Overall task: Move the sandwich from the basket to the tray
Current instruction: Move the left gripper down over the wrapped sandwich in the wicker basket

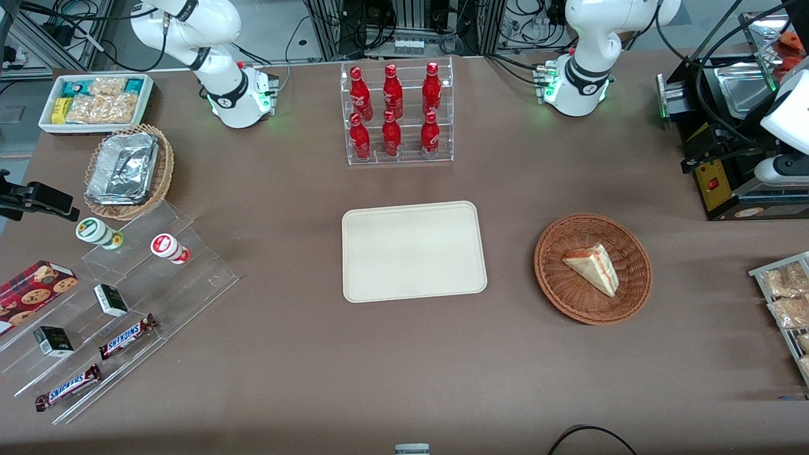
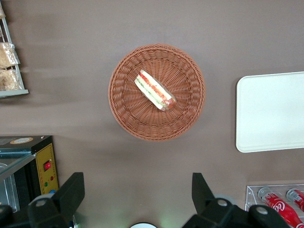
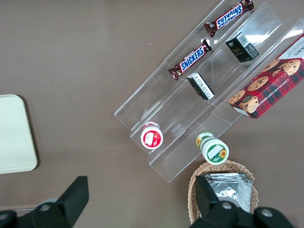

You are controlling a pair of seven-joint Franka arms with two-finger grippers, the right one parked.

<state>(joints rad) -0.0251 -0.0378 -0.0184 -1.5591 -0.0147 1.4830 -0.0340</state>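
The sandwich point(image 1: 591, 268) point(image 2: 154, 90), a pale wedge with red and green layers, lies in the round reddish-brown basket point(image 1: 556, 284) point(image 2: 123, 109). Beside the basket, toward the middle of the table, lies the cream tray point(image 1: 414, 253) point(image 2: 270, 111) with nothing on it. My left gripper point(image 2: 137, 178) hangs high above the brown table, farther from the front camera than the basket. It is open wide, with only bare table between its black fingers point(image 2: 71, 190). Part of the arm's white wrist point(image 1: 784, 120) shows in the front view.
A clear rack of red bottles point(image 1: 398, 114) point(image 2: 278, 204) stands past the tray. A black machine point(image 1: 727, 164) point(image 2: 28, 161) and a rack of snack packets point(image 1: 784, 297) point(image 2: 9, 61) sit at the working arm's end. A foil-filled basket point(image 1: 126, 170) and acrylic steps point(image 1: 126, 297) are at the parked arm's end.
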